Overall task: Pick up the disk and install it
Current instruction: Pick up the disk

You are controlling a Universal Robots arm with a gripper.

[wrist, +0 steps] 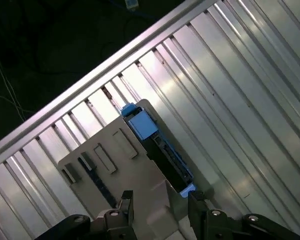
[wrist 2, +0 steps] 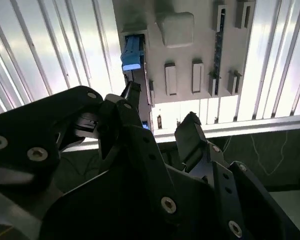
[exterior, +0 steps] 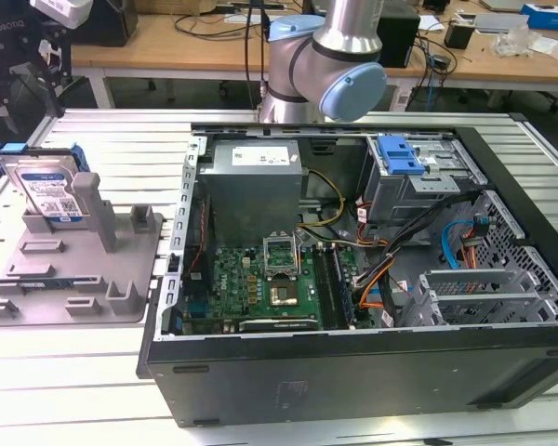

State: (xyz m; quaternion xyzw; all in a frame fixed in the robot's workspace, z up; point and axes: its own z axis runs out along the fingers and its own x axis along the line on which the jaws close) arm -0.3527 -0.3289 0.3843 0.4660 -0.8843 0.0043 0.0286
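Disk (exterior: 43, 183): stands upright on its edge in a slot of the grey fixture (exterior: 74, 265), label side facing out in the exterior view – not lifted, not installed.
Carrier frame (wrist: 141, 124): blue plastic along the disk's edges, with one blue end poking past the fixture's edge in the first wrist view.
Gripper (wrist: 159, 196): up above the fixture and pointed down at it, apart from the disk and touching nothing.
Claw state: wide open – the two black fingers (wrist 2: 190, 134) are spread with clear space between them in both wrist views, and there is nothing in their hold.
Fixture: flat grey plate with raised blocks and slots, lying on the slatted aluminium table (exterior: 65, 372).
Computer case (exterior: 353, 376): just beside the fixture, on the exterior view's right of it, lying on its side with the panel off.
Case contents: grey power supply box (exterior: 256, 181) on the side nearer the fixture, green motherboard (exterior: 260, 288) beside it, and a metal drive cage with a blue latch piece (exterior: 400, 156) on the side farther from the fixture.
Arm (exterior: 330, 56): silver-and-blue joints, on the exterior view's right of the fixture, behind the case.
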